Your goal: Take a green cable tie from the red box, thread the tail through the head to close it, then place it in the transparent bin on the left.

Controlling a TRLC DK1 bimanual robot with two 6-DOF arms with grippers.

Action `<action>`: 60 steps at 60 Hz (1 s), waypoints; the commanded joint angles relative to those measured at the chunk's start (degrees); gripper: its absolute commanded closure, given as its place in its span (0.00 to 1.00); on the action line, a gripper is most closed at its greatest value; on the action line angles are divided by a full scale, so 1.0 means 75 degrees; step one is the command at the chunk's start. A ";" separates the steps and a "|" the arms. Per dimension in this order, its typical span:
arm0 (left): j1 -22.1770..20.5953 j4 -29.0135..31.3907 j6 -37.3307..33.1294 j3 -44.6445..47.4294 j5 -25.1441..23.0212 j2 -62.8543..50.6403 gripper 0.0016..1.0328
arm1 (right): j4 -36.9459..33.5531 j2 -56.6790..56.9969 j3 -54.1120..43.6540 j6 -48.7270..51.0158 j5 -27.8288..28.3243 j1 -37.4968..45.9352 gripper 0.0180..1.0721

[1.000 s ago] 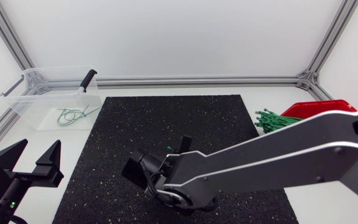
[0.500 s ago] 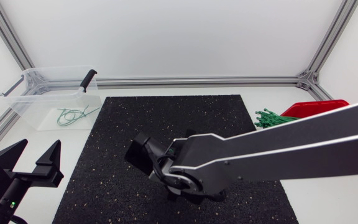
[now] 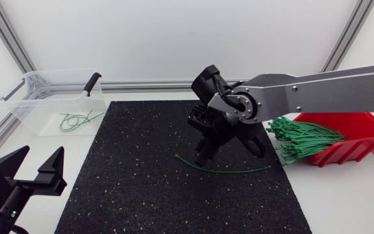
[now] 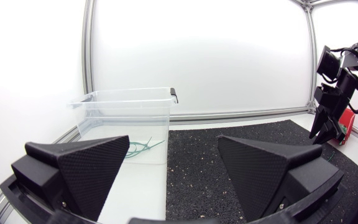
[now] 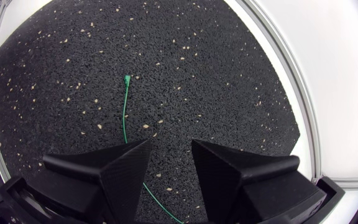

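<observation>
One tie (image 3: 223, 168) lies loose on the mat (image 3: 128, 175), right of centre. It is a thin, shallow curve running left to right, well apart from the bundle (image 3: 300, 136) spilling out of the box (image 3: 352, 140) at the far right. My right end effector (image 5: 171, 146) hangs just above it, spread, with nothing in it. From the wrist, the strand runs from under one finger out ahead to a small knob, which I take for the head (image 5: 127, 78).

I judge the step to be the pickup. The strand is not between my fingers yet, so I should shift sideways until they straddle it crosswise. Then I should come down until the tips meet the mat and pinch across the narrow width. Gripping close to one end would leave the rest free for threading. The rough mat may snag the tips, so the descent should be slow.

My left end effector (image 3: 42, 153) is spread too, at the near left of the surface (image 3: 330, 195), with the bin (image 3: 28, 97) far left beyond it.
</observation>
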State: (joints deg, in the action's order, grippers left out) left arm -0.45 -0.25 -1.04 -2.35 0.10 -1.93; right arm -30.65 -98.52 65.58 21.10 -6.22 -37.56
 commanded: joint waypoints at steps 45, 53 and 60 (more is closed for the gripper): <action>-0.0022 0.0209 0.0185 0.0290 -0.0013 -0.0082 0.04 | 0.1204 -0.1384 -0.0717 0.0069 -0.0812 -0.0429 0.51; -0.0022 0.0209 0.0185 0.0290 -0.0013 -0.0082 0.04 | 0.0794 -0.1255 -0.0764 0.0081 -0.0636 -0.0711 0.51; -0.0022 0.0209 0.0174 0.0290 -0.0013 -0.0094 0.04 | 0.0419 -0.1114 -0.0834 0.0010 -0.0542 -0.1097 0.51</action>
State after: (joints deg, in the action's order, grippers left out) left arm -0.45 -0.25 -1.04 -2.35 0.10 -1.93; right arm -23.64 -106.43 61.78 21.08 -12.43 -42.44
